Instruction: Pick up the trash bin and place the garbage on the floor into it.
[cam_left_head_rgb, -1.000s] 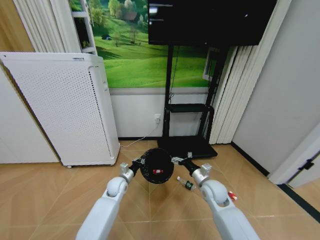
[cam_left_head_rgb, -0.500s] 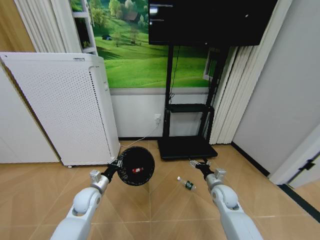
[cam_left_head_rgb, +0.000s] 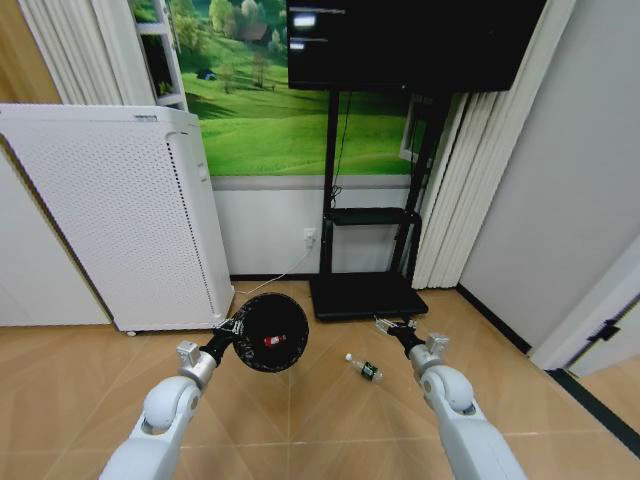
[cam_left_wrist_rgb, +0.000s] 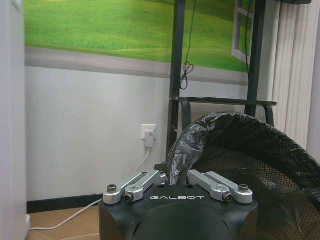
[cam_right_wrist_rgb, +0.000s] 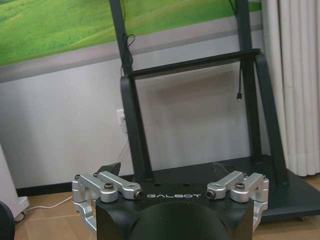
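My left gripper (cam_left_head_rgb: 230, 331) is shut on the rim of the trash bin (cam_left_head_rgb: 270, 332), a black wire-mesh basket held off the floor (cam_left_head_rgb: 320, 425) and tipped so its mouth faces me. A red-and-white piece of garbage (cam_left_head_rgb: 273, 341) lies inside it. In the left wrist view the gripper (cam_left_wrist_rgb: 179, 172) pinches the rim and its black liner, with the trash bin (cam_left_wrist_rgb: 260, 170) beside it. A small clear bottle (cam_left_head_rgb: 364, 368) with a green label lies on the floor between the arms. My right gripper (cam_left_head_rgb: 392, 327) hangs just beyond the bottle, open and holding nothing (cam_right_wrist_rgb: 165, 170).
A tall white appliance (cam_left_head_rgb: 110, 220) stands at the left against the wall. The black TV stand (cam_left_head_rgb: 365, 295) has its base plate on the floor straight ahead. Curtains (cam_left_head_rgb: 450, 200) and a grey wall close the right side. A white cable (cam_left_head_rgb: 270, 280) runs along the skirting.
A second ago both grippers were at the bin in the middle. My left arm has carried the bin to the left, and the right gripper has come away to the right. The camera shifted slightly.
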